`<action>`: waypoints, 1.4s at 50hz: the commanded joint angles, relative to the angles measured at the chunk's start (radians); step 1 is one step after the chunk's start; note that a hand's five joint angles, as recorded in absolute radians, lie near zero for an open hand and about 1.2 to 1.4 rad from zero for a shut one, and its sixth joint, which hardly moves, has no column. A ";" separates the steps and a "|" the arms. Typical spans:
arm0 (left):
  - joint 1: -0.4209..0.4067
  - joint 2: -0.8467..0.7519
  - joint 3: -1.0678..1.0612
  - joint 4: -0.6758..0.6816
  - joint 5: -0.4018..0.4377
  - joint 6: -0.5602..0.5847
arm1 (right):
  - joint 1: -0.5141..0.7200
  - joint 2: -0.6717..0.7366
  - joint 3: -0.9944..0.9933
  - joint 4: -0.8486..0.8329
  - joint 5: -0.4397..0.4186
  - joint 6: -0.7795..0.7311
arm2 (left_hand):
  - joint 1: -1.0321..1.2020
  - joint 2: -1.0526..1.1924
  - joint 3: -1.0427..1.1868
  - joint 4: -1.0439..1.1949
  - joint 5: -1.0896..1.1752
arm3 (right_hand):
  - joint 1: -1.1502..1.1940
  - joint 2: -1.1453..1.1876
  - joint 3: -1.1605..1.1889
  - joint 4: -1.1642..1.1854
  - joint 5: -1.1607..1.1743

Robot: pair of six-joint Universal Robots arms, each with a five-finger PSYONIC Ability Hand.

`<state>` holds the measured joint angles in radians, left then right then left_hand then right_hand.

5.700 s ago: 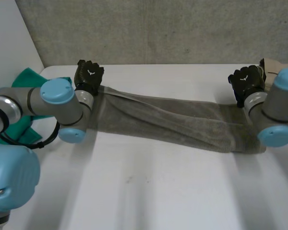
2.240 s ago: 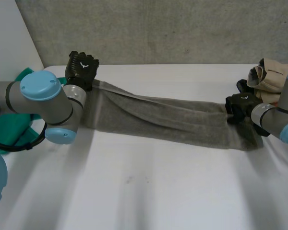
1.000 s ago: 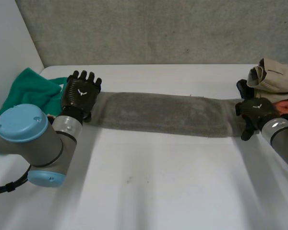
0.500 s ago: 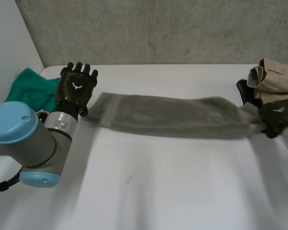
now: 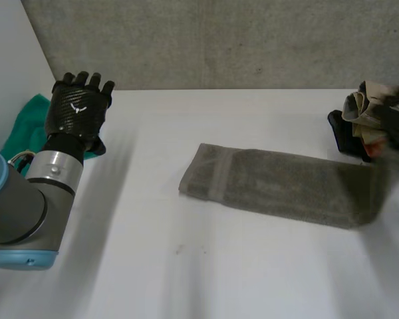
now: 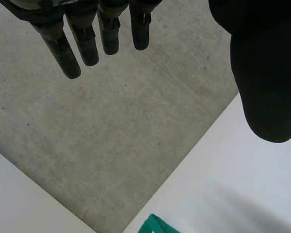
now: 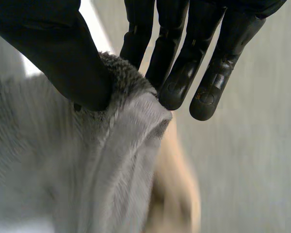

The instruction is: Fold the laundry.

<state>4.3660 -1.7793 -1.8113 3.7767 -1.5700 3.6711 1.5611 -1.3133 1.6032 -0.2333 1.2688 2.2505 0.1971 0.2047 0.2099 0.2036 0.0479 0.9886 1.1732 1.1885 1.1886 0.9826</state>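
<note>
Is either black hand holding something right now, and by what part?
The right hand pinches the grey towel by its end, between thumb and fingers; the left hand is open, holding nothing.

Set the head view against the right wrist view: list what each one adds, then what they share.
Head view adds: the left hand, open and raised beside a green cloth; the grey towel lying lengthwise on the white table; and a pile of folded clothes near its right end. Right wrist view adds: the right hand pinching the towel's end between thumb and fingers. Shared: the towel itself.
</note>
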 commanded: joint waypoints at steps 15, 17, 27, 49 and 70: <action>-0.031 -0.021 0.009 0.006 -0.001 0.000 | 0.663 0.585 -0.451 -0.155 0.042 0.038 | -0.023 -0.030 -0.035 -0.029 -0.048 | -0.665 -0.849 -0.865 -0.865 -0.833; -0.051 -0.044 0.036 0.006 -0.001 -0.005 | 0.662 0.533 -0.442 -0.152 0.128 0.076 | -0.023 -0.030 -0.035 -0.029 -0.048 | -0.814 -0.999 -1.014 -1.014 -0.983; -0.170 -0.150 0.216 -0.009 -0.002 -0.074 | 0.545 0.215 -0.204 -0.054 0.193 0.490 | -0.013 -0.021 -0.026 -0.019 -0.038 | -0.814 -0.999 -1.014 -1.014 -0.983; -0.456 -0.548 0.573 -0.133 0.054 -0.092 | 0.307 0.146 0.009 0.088 0.127 0.609 | 0.016 0.009 0.004 0.010 -0.009 | -0.739 -0.924 -0.939 -0.939 -0.908; -0.390 -0.795 0.861 -0.246 0.059 -0.008 | 0.323 0.238 0.021 0.083 0.158 0.486 | 0.043 0.035 0.030 0.036 0.017 | -0.337 -0.522 -0.537 -0.537 -0.506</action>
<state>3.9272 -2.4994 -1.0569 3.5328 -1.4928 3.6063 1.8840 -1.1006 1.6251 -0.1453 1.4273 2.7578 0.1985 0.2047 0.2100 0.2036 0.0480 0.4545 0.5332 0.5371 0.5359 0.3451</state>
